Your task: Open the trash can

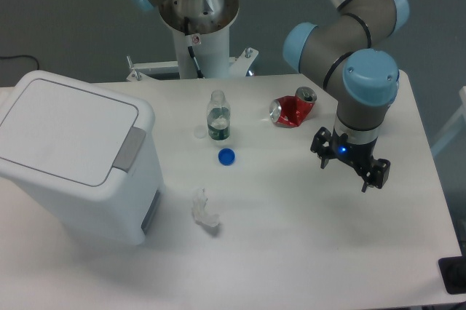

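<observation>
I see the trash can (76, 153) closed at the table's (306, 252) left, crumpled plastic (204, 212) just right of it, my gripper (350, 166) spread empty far right, bottle (218, 116) and crushed can (293, 108) beyond.

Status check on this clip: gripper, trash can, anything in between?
Gripper open, empty, hovering over the table's right side. Trash can far left, lid shut, untouched. Bottle, blue cap, crushed can, crumpled wrapper between.
</observation>
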`<state>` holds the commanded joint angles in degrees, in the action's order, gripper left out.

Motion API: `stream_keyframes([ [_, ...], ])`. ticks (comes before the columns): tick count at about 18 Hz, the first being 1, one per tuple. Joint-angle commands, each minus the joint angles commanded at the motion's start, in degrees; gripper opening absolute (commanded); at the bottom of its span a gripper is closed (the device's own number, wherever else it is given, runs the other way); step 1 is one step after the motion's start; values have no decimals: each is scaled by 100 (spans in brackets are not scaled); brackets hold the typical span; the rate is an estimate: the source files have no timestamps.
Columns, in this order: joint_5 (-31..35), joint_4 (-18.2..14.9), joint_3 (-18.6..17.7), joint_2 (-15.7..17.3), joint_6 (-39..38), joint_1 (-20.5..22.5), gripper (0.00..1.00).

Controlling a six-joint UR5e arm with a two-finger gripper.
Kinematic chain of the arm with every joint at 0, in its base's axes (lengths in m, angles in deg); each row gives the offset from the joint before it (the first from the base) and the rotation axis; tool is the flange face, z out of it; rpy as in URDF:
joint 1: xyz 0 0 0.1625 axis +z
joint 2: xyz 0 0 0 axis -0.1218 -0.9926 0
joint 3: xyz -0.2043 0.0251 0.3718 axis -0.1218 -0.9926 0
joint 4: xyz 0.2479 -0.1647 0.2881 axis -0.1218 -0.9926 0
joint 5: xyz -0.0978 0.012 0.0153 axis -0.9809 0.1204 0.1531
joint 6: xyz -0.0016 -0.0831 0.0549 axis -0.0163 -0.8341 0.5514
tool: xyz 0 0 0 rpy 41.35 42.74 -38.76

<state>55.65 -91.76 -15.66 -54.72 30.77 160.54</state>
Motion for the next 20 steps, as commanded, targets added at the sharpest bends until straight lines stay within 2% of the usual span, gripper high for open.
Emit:
stream_keyframes([
  [7,-26,-26,53,17,-53,9,100],
  [13,-97,-44,62,88,-579,-79,100],
  [20,-597,-62,27,412,-2591,-352,100],
])
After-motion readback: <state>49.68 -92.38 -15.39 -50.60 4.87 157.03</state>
